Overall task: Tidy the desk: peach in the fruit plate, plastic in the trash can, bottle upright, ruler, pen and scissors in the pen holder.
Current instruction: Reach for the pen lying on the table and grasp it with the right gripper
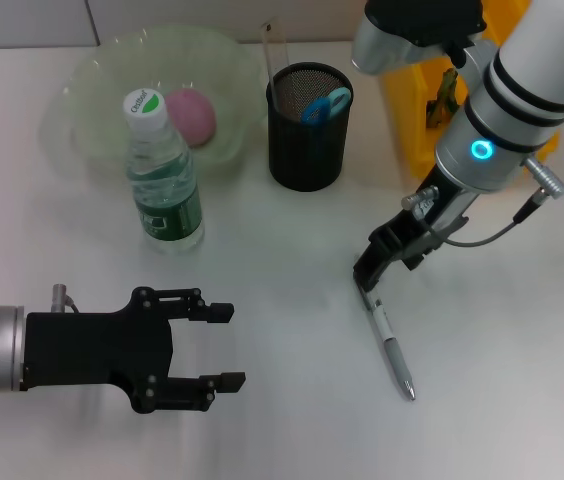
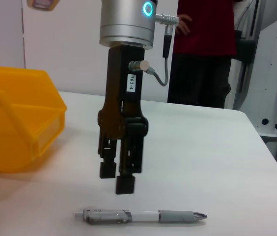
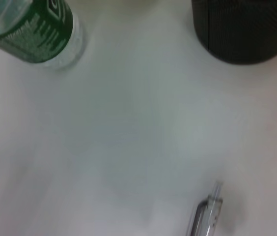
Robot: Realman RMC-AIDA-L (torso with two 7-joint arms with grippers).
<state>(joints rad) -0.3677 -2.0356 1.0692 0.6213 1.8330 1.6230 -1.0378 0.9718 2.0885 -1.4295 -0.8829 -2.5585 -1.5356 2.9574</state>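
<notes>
Nearest the front edge of the bench, the left gripper (image 1: 222, 346) hovers with its fingers spread, holding nothing. Further right, the pen (image 1: 389, 342) lies flat on the bench; the right gripper (image 1: 369, 272) hangs just above its clip end, fingers spread apart, gripping nothing. Bottle (image 1: 162, 175) stands upright beside the fruit plate (image 1: 92, 90) holding the peach (image 1: 193, 113), near the pen holder (image 1: 308, 130).

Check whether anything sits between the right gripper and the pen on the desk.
Nothing visible does. The right gripper hangs just above the clip end of the pen, which lies flat on bare table. The bottle and pen holder stand well off to the side.
</notes>
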